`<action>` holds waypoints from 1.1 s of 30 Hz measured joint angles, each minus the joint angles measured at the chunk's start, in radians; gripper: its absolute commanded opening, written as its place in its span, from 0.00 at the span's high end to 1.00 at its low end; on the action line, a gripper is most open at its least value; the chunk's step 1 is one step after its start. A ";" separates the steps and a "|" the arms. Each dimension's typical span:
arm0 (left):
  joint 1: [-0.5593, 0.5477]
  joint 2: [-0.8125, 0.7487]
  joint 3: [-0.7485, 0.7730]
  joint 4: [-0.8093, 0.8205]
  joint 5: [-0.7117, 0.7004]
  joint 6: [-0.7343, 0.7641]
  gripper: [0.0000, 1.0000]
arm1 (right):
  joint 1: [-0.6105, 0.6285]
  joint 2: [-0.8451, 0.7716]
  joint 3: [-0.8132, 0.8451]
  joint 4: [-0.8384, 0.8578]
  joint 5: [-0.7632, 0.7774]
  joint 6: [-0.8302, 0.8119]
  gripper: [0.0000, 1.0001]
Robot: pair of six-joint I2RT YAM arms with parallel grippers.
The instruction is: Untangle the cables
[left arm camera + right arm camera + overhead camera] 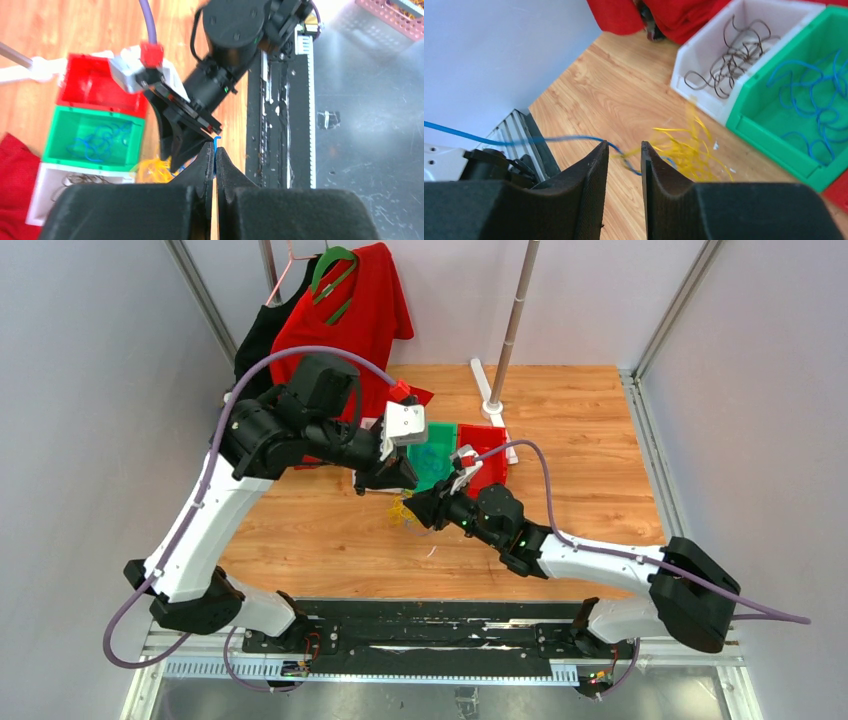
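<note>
My left gripper (215,150) is shut on a thin blue cable (216,141), whose end sticks up between the fingertips. That blue cable (499,140) runs loosely from the left across to my right gripper (624,146). It passes the gap between the right fingertips, which stand apart with a narrow gap. A tangle of yellow cables (684,147) lies on the wood just beyond them, with the blue strand running into it. From above, both grippers (390,480) (415,510) meet over the yellow tangle (403,512).
A white bin (704,30) holds dark brown cables (734,52), and a green bin (774,135) holds blue cables (809,95). A red bin (487,455) stands beside them. Red cloth (350,310) hangs at the back left, and a pole stand (495,405) stands behind the bins.
</note>
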 measured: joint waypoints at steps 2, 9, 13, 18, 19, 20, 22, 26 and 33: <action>0.000 0.006 0.058 -0.006 0.003 -0.006 1.00 | 0.000 0.021 -0.016 0.006 0.008 0.017 0.71; 0.000 0.045 0.333 -0.013 0.006 -0.020 1.00 | 0.000 0.116 -0.057 0.025 0.017 0.074 0.69; 0.000 0.075 0.443 -0.019 0.006 -0.023 1.00 | 0.001 0.143 -0.063 0.043 0.017 0.098 0.68; 0.000 0.107 0.533 -0.034 -0.003 -0.010 1.00 | 0.001 0.162 -0.084 0.068 0.018 0.125 0.62; 0.000 0.112 0.550 -0.032 -0.011 -0.005 1.00 | 0.003 0.167 -0.091 0.072 0.018 0.130 0.59; 0.000 0.113 0.562 -0.026 -0.020 0.005 1.00 | 0.004 0.174 -0.099 0.076 0.021 0.136 0.56; 0.000 0.101 0.560 0.023 -0.044 0.025 1.00 | 0.006 0.197 -0.115 0.082 0.029 0.153 0.54; 0.000 0.008 0.407 0.230 -0.116 0.056 1.00 | 0.024 0.249 -0.122 0.089 0.037 0.178 0.50; 0.000 -0.105 0.225 0.671 -0.229 0.156 1.00 | 0.060 0.257 -0.124 0.109 0.071 0.200 0.48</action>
